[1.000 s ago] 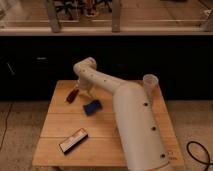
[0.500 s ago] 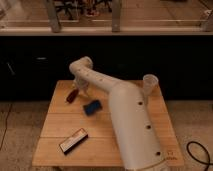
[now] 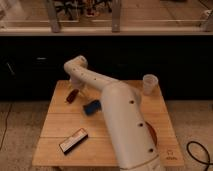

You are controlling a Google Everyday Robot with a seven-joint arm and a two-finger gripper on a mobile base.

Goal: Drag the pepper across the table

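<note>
tool [image 3: 78, 90] down low over the counter [image 3: 55, 150], spread | pepper [image 3: 73, 95] right by the tool tip, contact unclear | blue block [image 3: 91, 107] just beyond the tool | progress: pepper reached, I'd say; drag across apparently all left

A: What's on your table [image 3: 65, 120]?

B: Light wood, slatted top. You've got five things lying on it. Pepper [image 3: 73, 95] at 10 o'clock, dark red, angled, toward the far-left corner. Blue block [image 3: 91, 107] just left of centre, at the pepper's 4 o'clock, near it but apart. Black-and-white bar [image 3: 73, 140] at 7 o'clock, flat, skewed to the front edge. Clear cup [image 3: 149, 84] upright at 2 o'clock, by the far-right corner. Something dark red at 4 o'clock, partly hidden by your arm.

A: Gripper?

B: Your gripper [image 3: 78, 90] sits low over the table at 10 o'clock, right at the pepper's far end. Contact: can't tell.
</note>
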